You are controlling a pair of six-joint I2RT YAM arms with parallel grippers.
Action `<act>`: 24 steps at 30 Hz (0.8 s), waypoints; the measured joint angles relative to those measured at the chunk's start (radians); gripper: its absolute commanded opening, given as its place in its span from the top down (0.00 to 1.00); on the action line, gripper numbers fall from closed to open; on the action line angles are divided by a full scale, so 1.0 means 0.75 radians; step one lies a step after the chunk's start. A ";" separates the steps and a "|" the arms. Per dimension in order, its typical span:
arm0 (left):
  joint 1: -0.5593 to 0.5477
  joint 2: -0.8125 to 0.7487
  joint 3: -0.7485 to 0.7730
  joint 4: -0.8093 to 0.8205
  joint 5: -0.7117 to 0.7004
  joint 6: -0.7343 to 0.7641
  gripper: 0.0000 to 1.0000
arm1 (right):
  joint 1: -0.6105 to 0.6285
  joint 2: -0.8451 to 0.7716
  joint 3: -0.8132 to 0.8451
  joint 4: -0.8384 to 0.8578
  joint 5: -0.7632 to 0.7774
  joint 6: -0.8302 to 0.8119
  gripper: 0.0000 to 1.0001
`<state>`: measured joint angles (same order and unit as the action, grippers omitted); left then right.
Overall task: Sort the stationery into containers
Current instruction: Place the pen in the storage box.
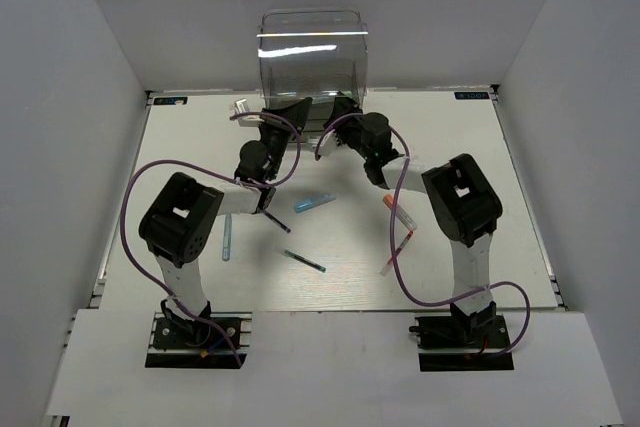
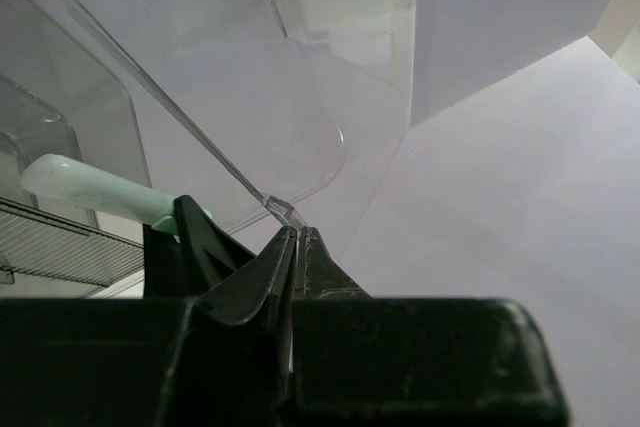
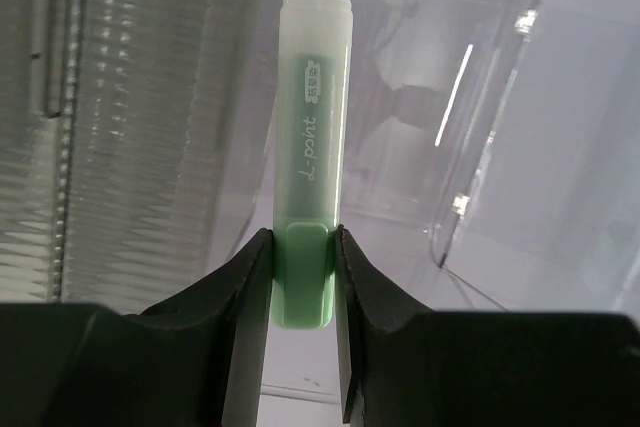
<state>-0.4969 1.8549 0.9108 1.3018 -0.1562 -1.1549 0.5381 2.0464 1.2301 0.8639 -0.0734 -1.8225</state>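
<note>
The clear drawer cabinet [image 1: 310, 52] stands at the table's far middle. My left gripper [image 1: 293, 112] is at its front, high above the table; in the left wrist view the left gripper [image 2: 297, 232] is shut, pinching the thin front lip of a clear drawer [image 2: 283, 209]. My right gripper [image 1: 340, 112] is beside it. In the right wrist view the right gripper [image 3: 302, 247] is shut on a mint green marker [image 3: 312, 147] that points into the clear drawer [image 3: 480, 147]. The marker also shows in the left wrist view [image 2: 90, 187].
Loose on the table lie a light blue marker [image 1: 313, 202], a teal pen [image 1: 304, 261], a light blue pen [image 1: 227, 235], a dark purple pen [image 1: 277, 220], an orange marker [image 1: 389, 204] and a red pen [image 1: 402, 243]. White walls enclose the table.
</note>
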 measured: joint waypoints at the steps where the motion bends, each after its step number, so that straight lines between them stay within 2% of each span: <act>1: 0.001 0.000 -0.001 0.001 -0.001 0.000 0.95 | 0.000 0.009 0.007 -0.009 0.006 -0.012 1.00; 10: 0.001 0.000 -0.002 0.001 -0.002 0.000 0.95 | -0.001 0.051 0.089 -0.144 0.073 -0.080 1.00; 19: 0.001 0.000 -0.002 0.001 -0.002 0.000 0.95 | -0.005 0.050 0.091 -0.168 0.071 -0.178 1.00; 24: 0.001 0.000 -0.002 0.001 -0.002 -0.001 0.95 | -0.009 0.049 0.091 -0.175 0.058 -0.198 0.73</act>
<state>-0.4965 1.8549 0.9092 1.3025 -0.1574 -1.1557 0.5312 2.0830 1.2980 0.7322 -0.0296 -1.9713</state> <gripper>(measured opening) 0.156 0.322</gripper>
